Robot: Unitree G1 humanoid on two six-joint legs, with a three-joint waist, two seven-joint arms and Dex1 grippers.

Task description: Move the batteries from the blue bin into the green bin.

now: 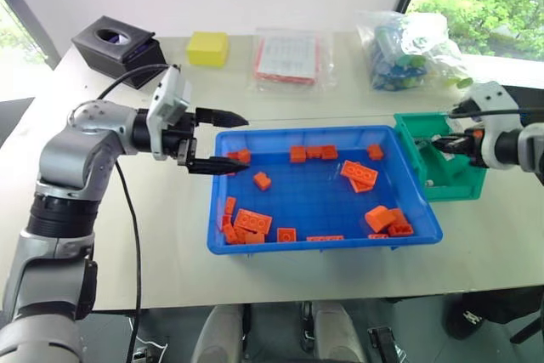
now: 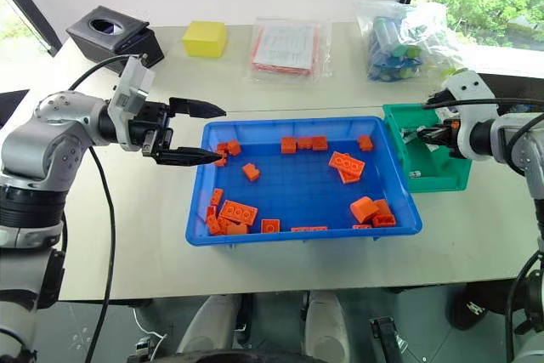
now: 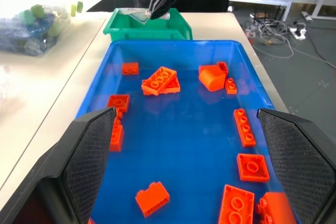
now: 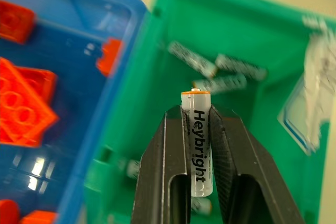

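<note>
Head view: the blue bin [image 1: 327, 244] of orange bricks [image 1: 359, 173] sits nearest on the bench [image 1: 170, 235]; the left pincer [image 1: 225, 142] gapes empty at its rim.

Right wrist view: the right pincer [image 4: 197, 129] clamps a battery [image 4: 198, 145] above the green bin [image 4: 273, 51], where other batteries [image 4: 226, 83] lie.

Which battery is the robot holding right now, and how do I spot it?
Find the green bin at the right end of the blue bin. Above it, the right gripper pinches one battery marked "Heybright". The other batteries lie loose on the bin's floor.
</note>
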